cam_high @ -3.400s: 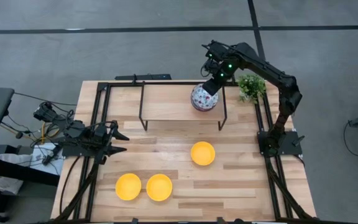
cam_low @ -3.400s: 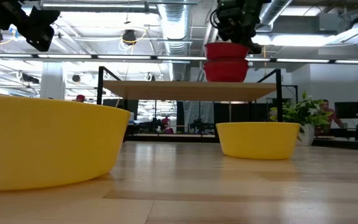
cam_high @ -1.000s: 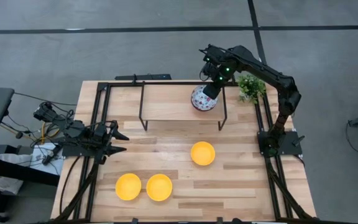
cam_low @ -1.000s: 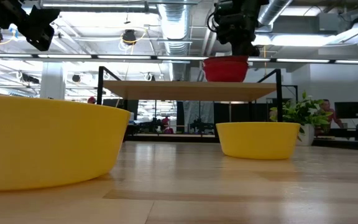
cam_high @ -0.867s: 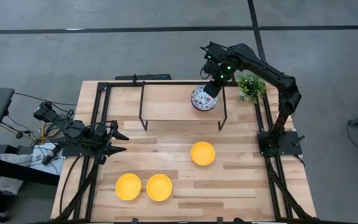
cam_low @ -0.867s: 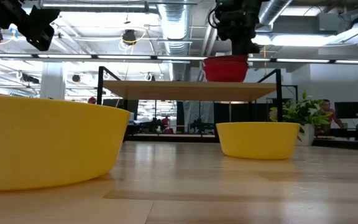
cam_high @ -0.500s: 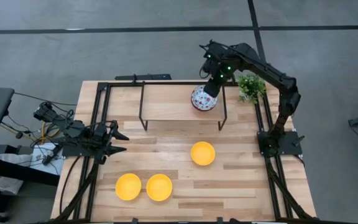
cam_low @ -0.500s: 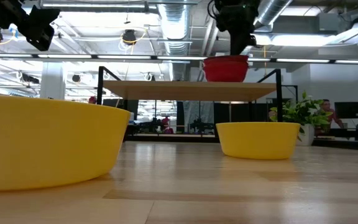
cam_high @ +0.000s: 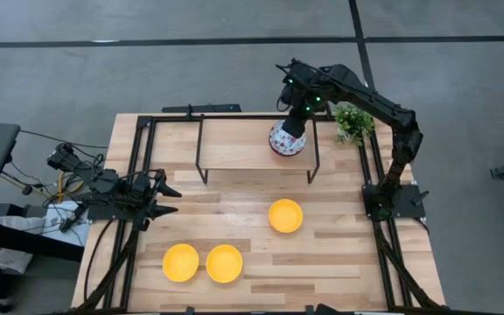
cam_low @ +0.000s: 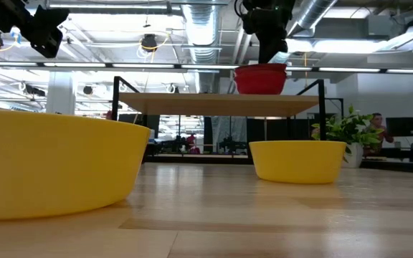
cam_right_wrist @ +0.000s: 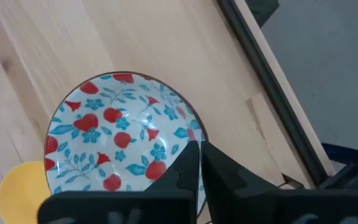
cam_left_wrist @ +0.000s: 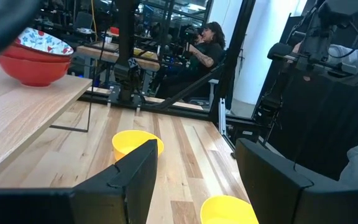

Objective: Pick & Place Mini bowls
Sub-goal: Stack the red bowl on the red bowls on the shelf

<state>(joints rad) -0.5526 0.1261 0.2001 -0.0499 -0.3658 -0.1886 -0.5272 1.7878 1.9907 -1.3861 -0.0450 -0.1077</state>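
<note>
A stack of floral bowls, white inside with red and blue flowers and red outside, rests by its base on the raised wooden shelf. My right gripper hangs just over the top bowl's rim, with its fingers almost together. Three yellow bowls sit on the table: one in the middle and two near the front. My left gripper waits open at the table's left edge. My right gripper points down at the top floral bowl's rim. Whether its fingertips touch that rim I cannot tell. The bowl sits level in the stack on the shelf.
The shelf stands on thin black metal legs over the table's far part. A small green plant stands at the far right corner. Black frame rails run along both sides. People sit in the room beyond.
My right gripper has stayed close over the floral stack. The top bowl has sunk lower into the stack on the shelf.
</note>
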